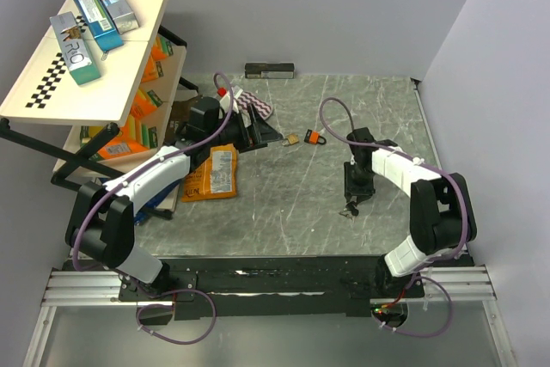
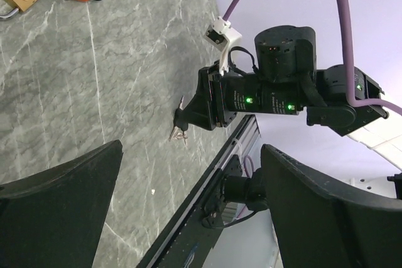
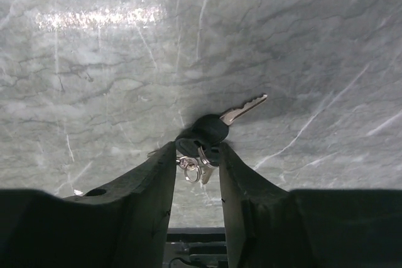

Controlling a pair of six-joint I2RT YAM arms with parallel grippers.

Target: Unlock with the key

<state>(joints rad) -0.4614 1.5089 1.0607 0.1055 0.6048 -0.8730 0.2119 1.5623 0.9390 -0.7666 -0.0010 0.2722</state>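
While the right gripper (image 3: pixel 198 149) points down at the table (image 1: pixel 284 221), its two fingers (image 3: pixel 151 183) stand narrow, one either side of the key (image 3: pixel 210 131); black heads and ring sit right at the tips, one blade sticking out up-right over the marble; whether the jaws actually pinch the key or just flank it, cannot tell. Key lies on the table at right-centre, near that arm's side; well apart from both padlocks. Brass padlock (image 1: pixel 292 139) and orange padlock (image 1: pixel 315 137) lie side by side further back, mid-table. Left gripper (image 1: pixel 262 133) sits just left of them, jaws spread wide, holding nothing; orange packet (image 1: pixel 215 174) lies flat beside the left arm.
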